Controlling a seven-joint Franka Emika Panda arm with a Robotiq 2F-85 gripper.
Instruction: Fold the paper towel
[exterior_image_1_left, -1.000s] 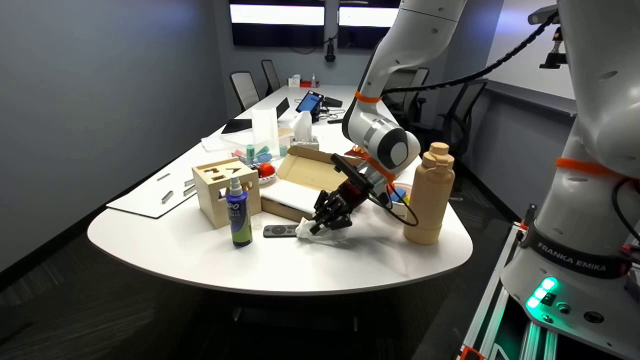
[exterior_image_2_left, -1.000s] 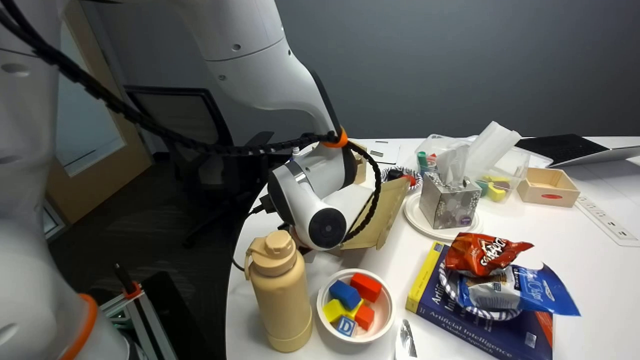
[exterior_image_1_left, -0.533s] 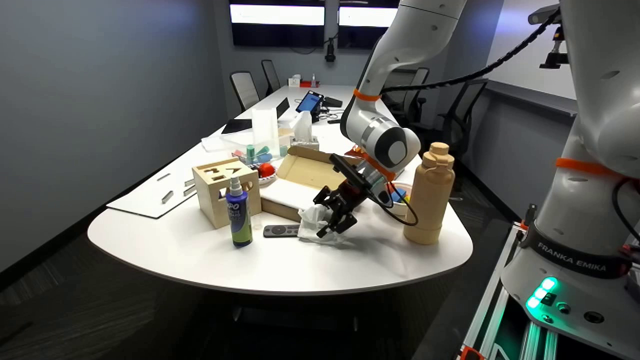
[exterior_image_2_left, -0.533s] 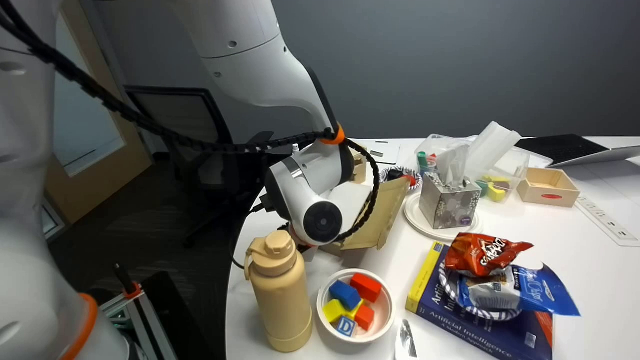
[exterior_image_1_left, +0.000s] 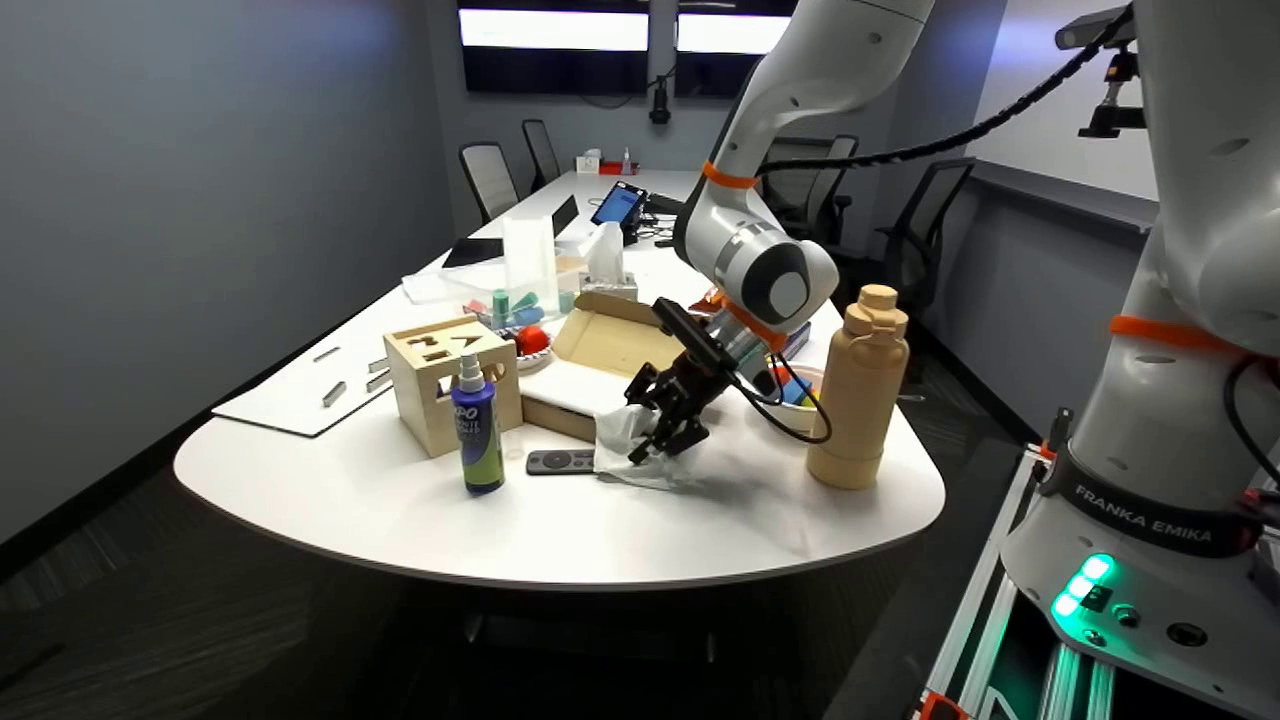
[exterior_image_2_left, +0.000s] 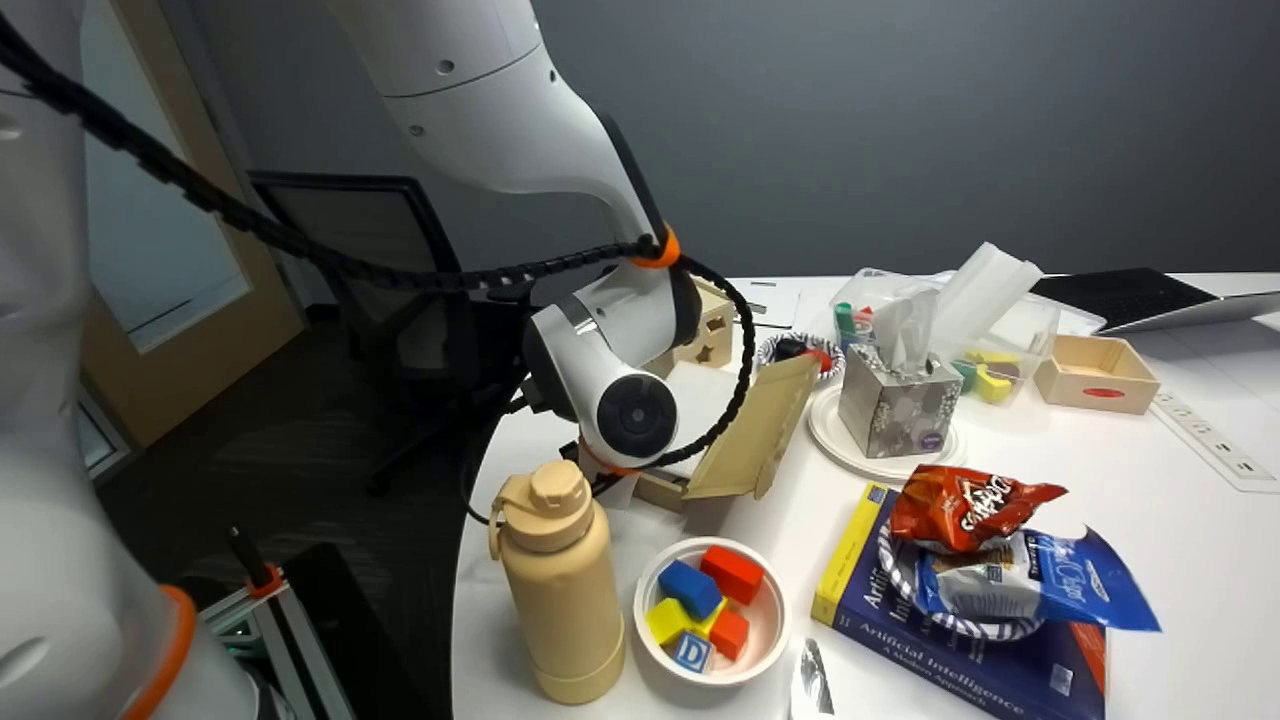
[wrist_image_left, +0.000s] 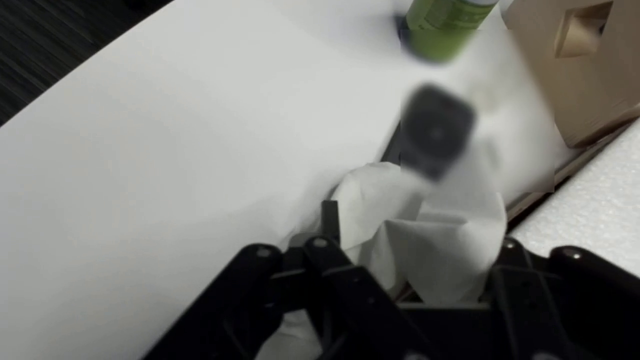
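The paper towel (exterior_image_1_left: 618, 432) is a limp, creased white sheet on the near part of the table, in an exterior view. Part of it stands up in a loose fold and part lies flat. My gripper (exterior_image_1_left: 642, 425) is low over it, fingers spread. In the wrist view, the gripper (wrist_image_left: 417, 225) is open, and the towel (wrist_image_left: 445, 255) bulges up between the fingers. One finger stands along its left edge; the right fingertip is partly hidden by the towel. In an exterior view, arm and bottle hide towel and gripper.
A dark remote (exterior_image_1_left: 558, 461) touches or nearly touches the towel. A cardboard tray (exterior_image_1_left: 560, 418) lies just behind. A spray bottle (exterior_image_1_left: 480, 430) and wooden shape box (exterior_image_1_left: 425, 395) stand to one side, a tan bottle (exterior_image_1_left: 855, 410) and bowl of blocks (exterior_image_2_left: 712, 679) to the other.
The gripper's fingers have spread apart and the gripper has drawn back slightly. The towel, earlier bunched low under the fingers, has sprung up into a standing fold.
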